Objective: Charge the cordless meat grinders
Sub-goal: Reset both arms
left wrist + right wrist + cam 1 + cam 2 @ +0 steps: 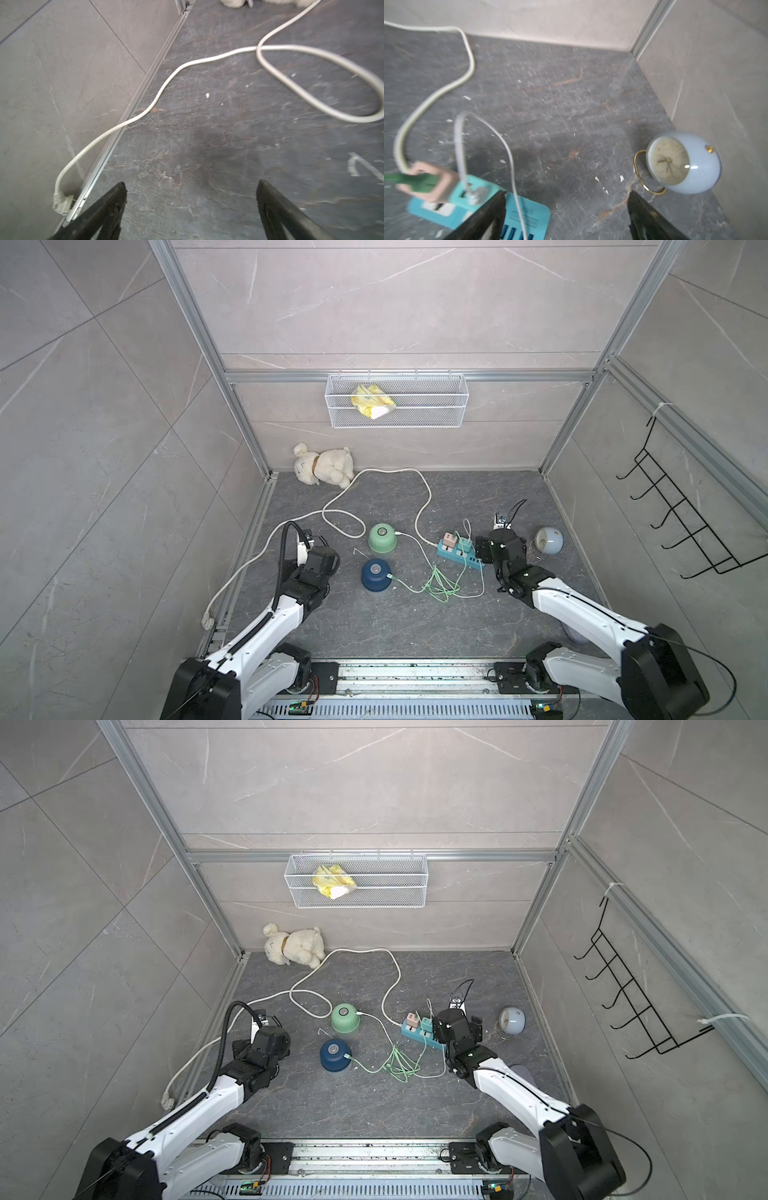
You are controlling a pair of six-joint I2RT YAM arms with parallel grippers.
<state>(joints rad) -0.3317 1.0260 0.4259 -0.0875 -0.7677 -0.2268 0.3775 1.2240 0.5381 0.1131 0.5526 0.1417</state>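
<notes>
Top views both show the green grinder (381, 538) and the blue grinder (375, 575) mid-floor, each cabled toward the power strip (455, 558); I judge both are charging. Left wrist: my left gripper (191, 185) gapes empty over bare floor (207, 135). Right wrist: my right gripper (566, 194) is spread empty above the strip's end, near the clock (683, 162).

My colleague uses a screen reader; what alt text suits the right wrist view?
Open right gripper above dark stone floor, beside a teal power strip holding a pink cube charger and a teal charger; a pale blue globe clock stands near the wall.
</notes>
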